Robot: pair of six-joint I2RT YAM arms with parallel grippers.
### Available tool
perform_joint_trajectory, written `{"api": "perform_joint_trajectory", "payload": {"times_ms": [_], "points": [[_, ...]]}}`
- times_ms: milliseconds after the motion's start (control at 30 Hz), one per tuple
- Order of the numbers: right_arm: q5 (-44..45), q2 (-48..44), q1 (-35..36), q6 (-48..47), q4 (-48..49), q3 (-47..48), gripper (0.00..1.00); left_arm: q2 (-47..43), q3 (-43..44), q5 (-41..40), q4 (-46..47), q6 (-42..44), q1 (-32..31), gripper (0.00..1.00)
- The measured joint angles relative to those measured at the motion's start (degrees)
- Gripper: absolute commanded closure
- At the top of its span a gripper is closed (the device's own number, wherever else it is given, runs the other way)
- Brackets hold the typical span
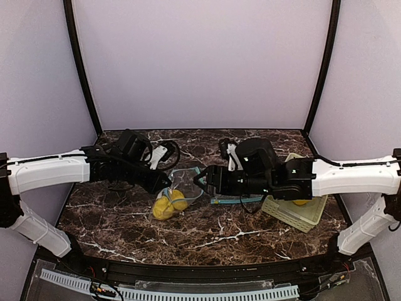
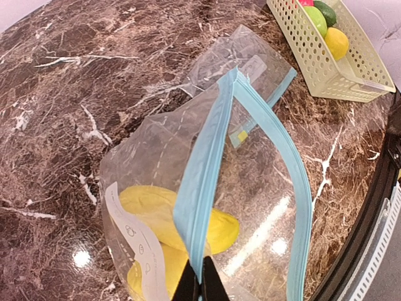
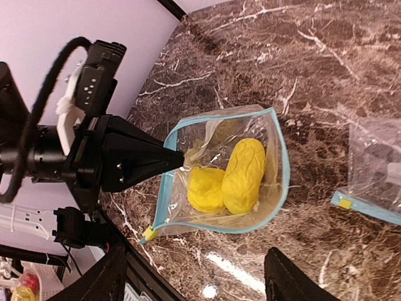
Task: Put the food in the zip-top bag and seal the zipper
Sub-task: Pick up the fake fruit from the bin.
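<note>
Zip-top bag (image 3: 266, 138) could slip from my left gripper (image 2: 200, 285), pinched shut on only its rim; right gripper (image 3: 199, 279) gapes empty.

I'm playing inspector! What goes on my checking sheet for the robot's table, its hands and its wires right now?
Surface: dark marble table with white veins.
Job's things: zip-top bag open, two yellow pieces inside; light green ball, dark green piece and one more yellow piece sit in the basket.
Clutter: second bag, looks empty, lying on the table beside the first.
Grippers: left gripper shut on the bag's blue rim; right gripper open, holding nothing, near the bag's mouth.
Cables: black cable looping off the left wrist, apart from the bag.
Surroundings: plain pale walls, black frame posts.
</note>
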Motion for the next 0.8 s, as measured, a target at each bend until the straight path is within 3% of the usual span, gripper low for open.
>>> {"api": "perform_joint_trajectory", "payload": {"times_ms": [367, 533, 800], "points": [[13.0, -19.8, -2.4, -4.4, -15.2, -7.5, 0.10, -2.9, 0.0, -4.6, -0.2, 0.1, 0.5, 0.99], [17.0, -22.2, -7.3, -3.9, -24.1, -9.4, 0.04, -2.9, 0.0, -5.0, -0.2, 0.1, 0.5, 0.99], [17.9, -22.4, -20.7, -4.9, -33.0, -11.2, 0.01, -2.9, -0.6, -5.2, 0.0, 0.1, 0.6, 0.99]]}}
